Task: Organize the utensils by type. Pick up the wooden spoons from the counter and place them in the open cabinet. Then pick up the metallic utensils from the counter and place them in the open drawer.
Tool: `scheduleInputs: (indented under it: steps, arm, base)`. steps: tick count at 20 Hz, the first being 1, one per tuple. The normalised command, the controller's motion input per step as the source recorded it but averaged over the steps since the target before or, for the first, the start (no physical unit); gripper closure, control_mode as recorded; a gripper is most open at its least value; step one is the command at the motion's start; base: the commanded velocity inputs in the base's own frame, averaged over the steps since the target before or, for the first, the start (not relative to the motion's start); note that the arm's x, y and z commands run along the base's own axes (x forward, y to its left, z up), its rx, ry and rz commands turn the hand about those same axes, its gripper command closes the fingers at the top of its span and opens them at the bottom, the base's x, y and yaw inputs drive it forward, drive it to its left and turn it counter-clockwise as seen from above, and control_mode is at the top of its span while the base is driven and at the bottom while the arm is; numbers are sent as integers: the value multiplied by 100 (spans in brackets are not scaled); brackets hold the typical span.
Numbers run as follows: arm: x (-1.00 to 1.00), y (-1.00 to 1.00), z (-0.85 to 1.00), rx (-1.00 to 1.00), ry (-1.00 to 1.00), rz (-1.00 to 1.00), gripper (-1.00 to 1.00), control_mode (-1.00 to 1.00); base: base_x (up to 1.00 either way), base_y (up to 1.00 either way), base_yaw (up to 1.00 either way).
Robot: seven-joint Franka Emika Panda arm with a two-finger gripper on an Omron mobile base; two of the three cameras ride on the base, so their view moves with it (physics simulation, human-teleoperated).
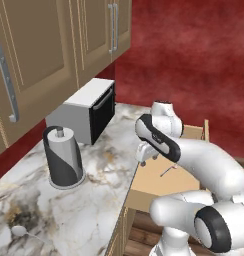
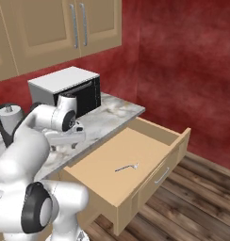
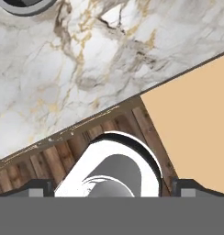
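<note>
The gripper (image 2: 72, 136) hangs empty, jaws wide, over the counter (image 1: 94, 210) edge. 1 metal piece (image 2: 126, 167) lies in the drawer (image 2: 180, 141); the metal spoon (image 1: 20, 231) sits far off, so the long reach risks clipping the paper-towel holder (image 1: 63, 157).

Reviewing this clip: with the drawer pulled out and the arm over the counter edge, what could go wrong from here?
1. The open drawer juts beside the robot's base; a low arm swing could hit its wall.
2. A metal spoon lies at the counter end, beyond the paper towel holder, which a reach might topple.
3. The gripper, jaws open and empty, hangs over the counter's rim; a careless descent could strike it.
</note>
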Motion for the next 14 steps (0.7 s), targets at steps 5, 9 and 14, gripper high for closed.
scheduleInputs:
  steps: [5,9,14]
  arm:
    - [-58,51,4,0,-3,3,-100,-100]
    - [-38,53,4,0,-3,6,-100,-100]
    - [-27,54,6,0,-11,11,-100,-100]
  base:
    - [0,0,0]
    - [0,0,0]
    - [0,0,0]
